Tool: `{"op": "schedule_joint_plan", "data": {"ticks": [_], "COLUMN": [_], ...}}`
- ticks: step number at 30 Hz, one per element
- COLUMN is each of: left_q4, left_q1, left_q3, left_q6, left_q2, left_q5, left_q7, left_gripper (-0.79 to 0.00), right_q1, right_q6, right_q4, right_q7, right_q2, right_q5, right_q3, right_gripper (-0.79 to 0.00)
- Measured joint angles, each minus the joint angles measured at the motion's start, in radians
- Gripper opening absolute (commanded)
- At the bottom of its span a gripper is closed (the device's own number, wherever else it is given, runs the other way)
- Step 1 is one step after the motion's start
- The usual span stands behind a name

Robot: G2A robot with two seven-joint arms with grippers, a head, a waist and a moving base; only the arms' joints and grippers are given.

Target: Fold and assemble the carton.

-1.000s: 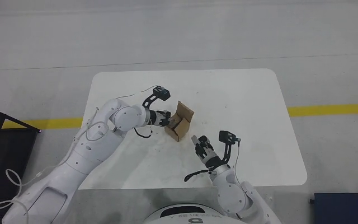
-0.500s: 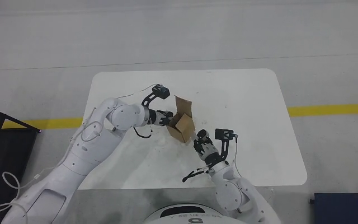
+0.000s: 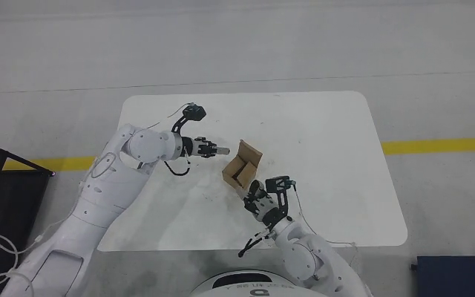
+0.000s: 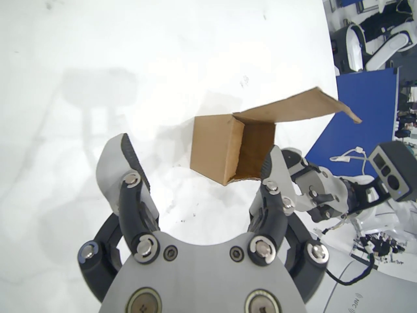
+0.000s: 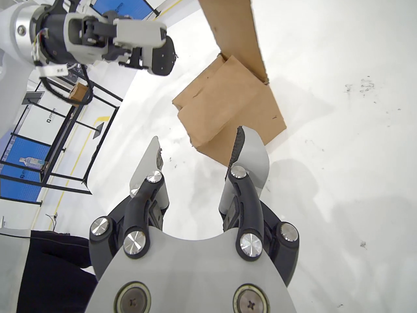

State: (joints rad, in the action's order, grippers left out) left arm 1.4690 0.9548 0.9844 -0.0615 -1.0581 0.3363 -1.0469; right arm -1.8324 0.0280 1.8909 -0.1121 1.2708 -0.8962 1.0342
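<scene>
We saw the carton point(image 3: 241, 165) sitting near the middle of the white table point(image 3: 326, 134), its mouth open and one long flap point(image 4: 293, 107) lifted. The left claw point(image 4: 198, 144) hung near the carton's open side, fingers spread apart and holding nothing. The right claw point(image 5: 198, 136) sat just beside the carton's closed side, fingers likewise apart. From the right wrist view we could not tell whether one finger point(image 5: 251, 151) touched the cardboard.

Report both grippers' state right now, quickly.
Left gripper: open, holding nothing.
Right gripper: open, holding nothing, close to the box.
</scene>
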Motion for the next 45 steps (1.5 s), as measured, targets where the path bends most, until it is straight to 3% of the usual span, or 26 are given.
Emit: {"op": "schedule_joint_plan", "data": {"ticks": [5,12,20,24,30,45], "left_q4": [-0.04,-0.146,-0.265,-0.301,-0.287,-0.147], "left_q1": [-0.062,-0.206,-0.281,-0.28,-0.249,-0.176], "left_q3": [-0.036,-0.194,-0.278,-0.275,-0.253,-0.247], "left_q6": [0.001,-0.016,-0.052,-0.077,-0.101,-0.114], "left_q2": [-0.02,-0.089,-0.137,-0.141,-0.13,-0.108], "left_q5": [0.011,0.005,-0.013,-0.023,-0.024,0.111], "left_q7": [0.059,0.107,0.104,0.087,0.055,0.014], "left_gripper": [0.0,0.0,0.0,0.0,0.0,0.0], "right_q1": [0.017,0.076,0.083,0.078,0.067,-0.096], "right_q6": [0.003,0.1,0.243,0.313,0.326,0.184], "right_q4": [-0.02,-0.083,-0.116,-0.11,-0.09,0.042], "right_q7": [-0.045,-0.059,-0.029,-0.009,0.011,0.183], "right_q2": [-0.002,0.009,0.011,0.014,0.015,-0.004], "right_q5": [-0.077,-0.129,-0.165,-0.156,-0.143,-0.168], "right_q3": [-0.026,-0.055,-0.011,0.015,0.034,0.098], "right_gripper": [-0.302,-0.302,-0.277,-0.265,-0.231,-0.225]}}
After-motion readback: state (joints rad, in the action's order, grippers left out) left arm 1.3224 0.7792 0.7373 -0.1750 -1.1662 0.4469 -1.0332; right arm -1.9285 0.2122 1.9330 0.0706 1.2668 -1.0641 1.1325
